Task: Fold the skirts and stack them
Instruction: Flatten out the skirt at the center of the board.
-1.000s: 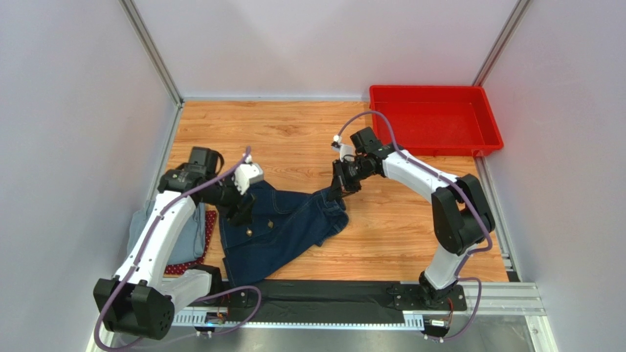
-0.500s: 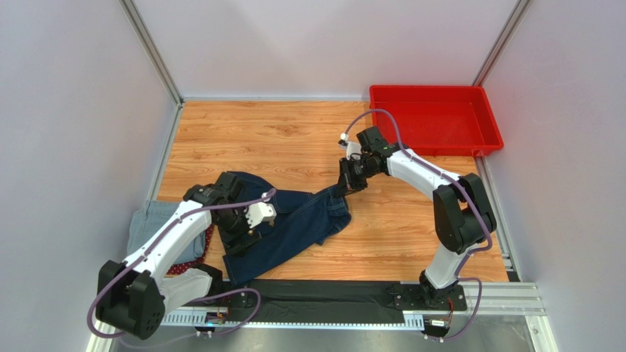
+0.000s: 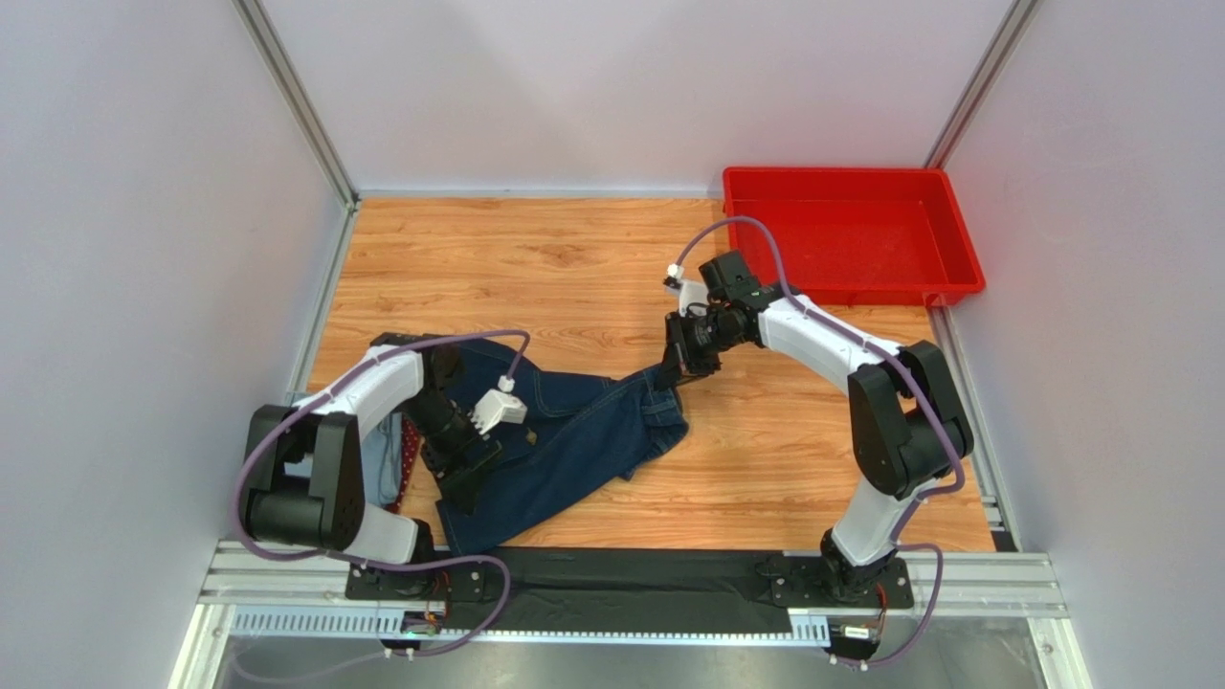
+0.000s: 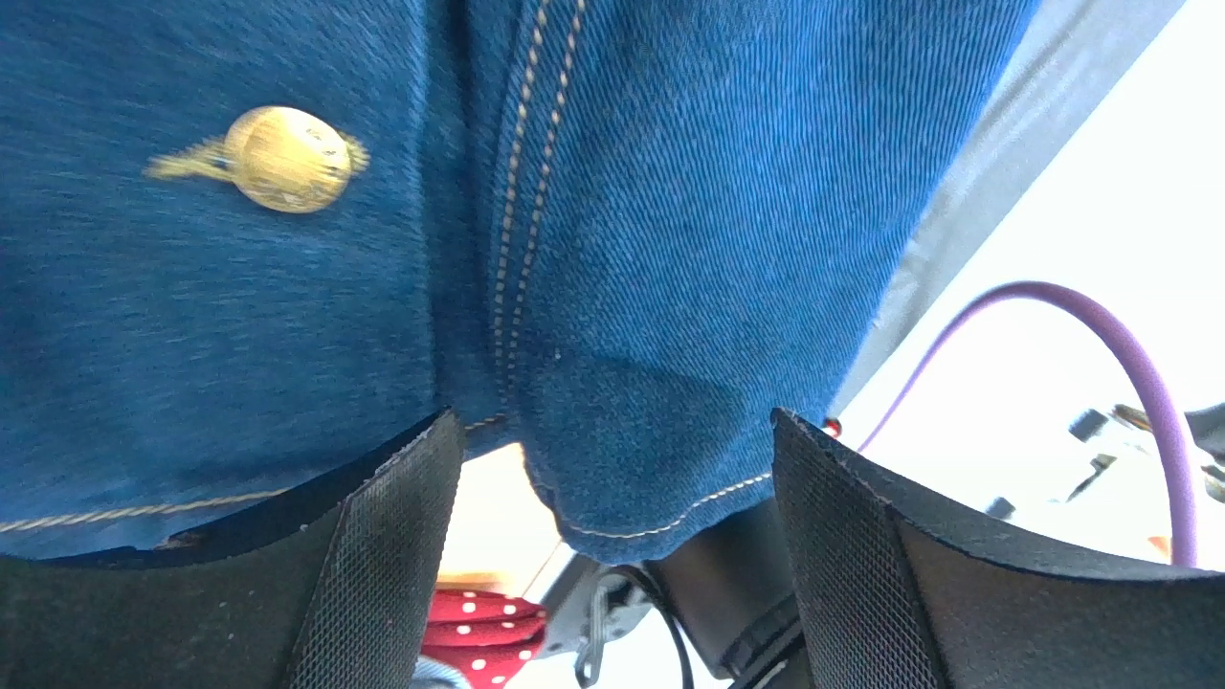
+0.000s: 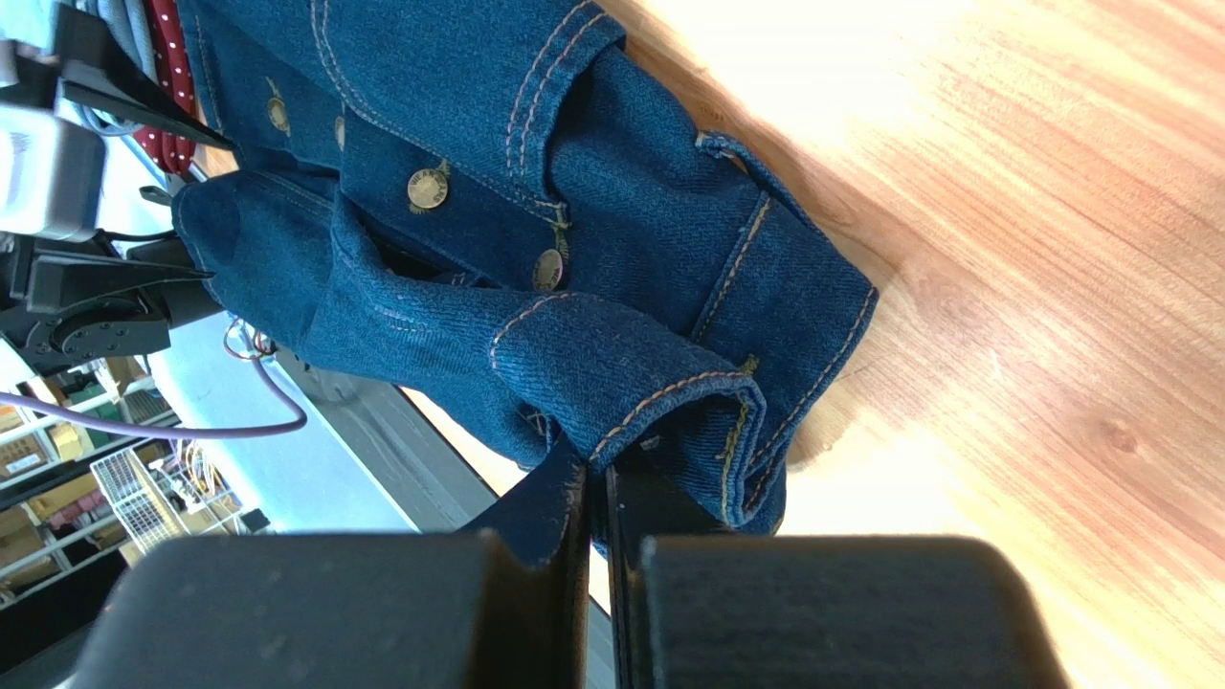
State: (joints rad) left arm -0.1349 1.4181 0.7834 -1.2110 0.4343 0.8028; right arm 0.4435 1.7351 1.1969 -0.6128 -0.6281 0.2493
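Pale walls enclose a wooden table, seen from above and from both wrists.

Left claw: it stands wide, pointed down at the near left part of the table. In the wrist view its two black fingers are spread, and a stitched hem of the navy skirt hangs in the gap between them. Whether either finger touches the cloth cannot be told. A brass button shows on the denim above the left finger, and a purple cable arcs past on the right.

Right claw: it is closed on the navy skirt, pinching a folded corner of denim at the end of the skirt nearest the middle of the table. The wrist view shows the cloth nipped between the pressed fingers, with rumpled folds, orange stitching and more buttons beyond.

Navy skirt: it lies crumpled from the near edge, left of centre, slanting up toward the middle of the table.

Dotted red skirt and pale denim skirt: both lie at the near left corner, largely hidden by the left arm. The red one is just beside the navy skirt.

Red tray: it sits at the far right corner, well apart from the skirts.
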